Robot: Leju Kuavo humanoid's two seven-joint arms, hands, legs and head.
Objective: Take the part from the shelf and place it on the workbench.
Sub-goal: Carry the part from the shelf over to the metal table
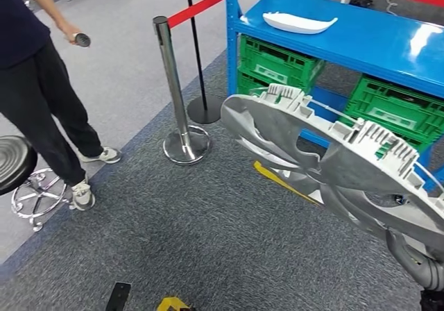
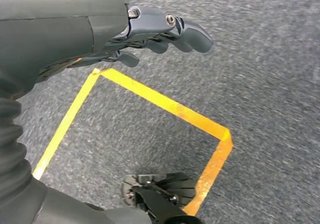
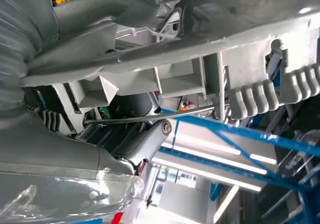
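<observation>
Right hand (image 3: 126, 144) first: closed under the part (image 3: 211, 54), thumb hooked just beside a thin metal rod among the ribs on its underside. Holding, then, not merely touching. Left hand (image 2: 162, 34) hanging free above the carpet (image 2: 264, 84), fingers stretched out and loosely apart, with nothing in them, over a yellow taped square (image 2: 162, 101).

In the head view, carried across the right half of the frame: the part (image 1: 325, 158), off the shelf (image 1: 366, 44) and up in the air, tilted down toward the lower right.

Probably light for its spread, being thin moulded plastic, but wide and awkward from one end, so likely to swing and flex. Stiff along the ribbed rim, weaker across the open cut-outs; clips and comb-like tabs along the upper edge look easy to snap. Best taken at a thick rib or the rim, never by the tabs or the rod. Smooth skin, so some risk of slipping if tipped further.

Looks: matt grey, broad curved ring-like sweeps with big openings, pale boxy ribs and toothed tabs on top.

Farther off, centre: a chrome stanchion (image 1: 175, 89) with red belt. Far left: a person (image 1: 37, 82) beside a black stool (image 1: 13, 162). Upper right: green crates (image 1: 277, 61) under the blue shelf, a white piece (image 1: 298, 23) lying on it.
</observation>
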